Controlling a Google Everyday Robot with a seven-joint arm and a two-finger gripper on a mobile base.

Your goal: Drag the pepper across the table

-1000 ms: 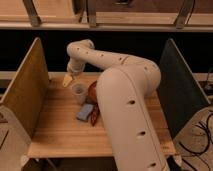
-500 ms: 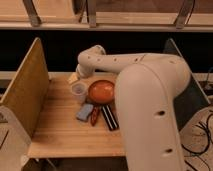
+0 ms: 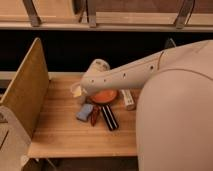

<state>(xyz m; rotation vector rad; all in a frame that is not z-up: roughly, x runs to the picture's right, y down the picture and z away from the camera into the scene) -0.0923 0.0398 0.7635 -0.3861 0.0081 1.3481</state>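
Pepper [image 3: 95,116] at table [image 3: 65,135] centre — light, smooth, probably rolls; press its middle. Gripper [image 3: 81,95] nearer the back edge — whether clenched, cannot tell.

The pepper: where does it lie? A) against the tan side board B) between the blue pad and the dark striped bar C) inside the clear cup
B: the pepper lies on the table, blue pad on one side, dark striped bar on the other; the pincer is farther back, at the tip of the arm.
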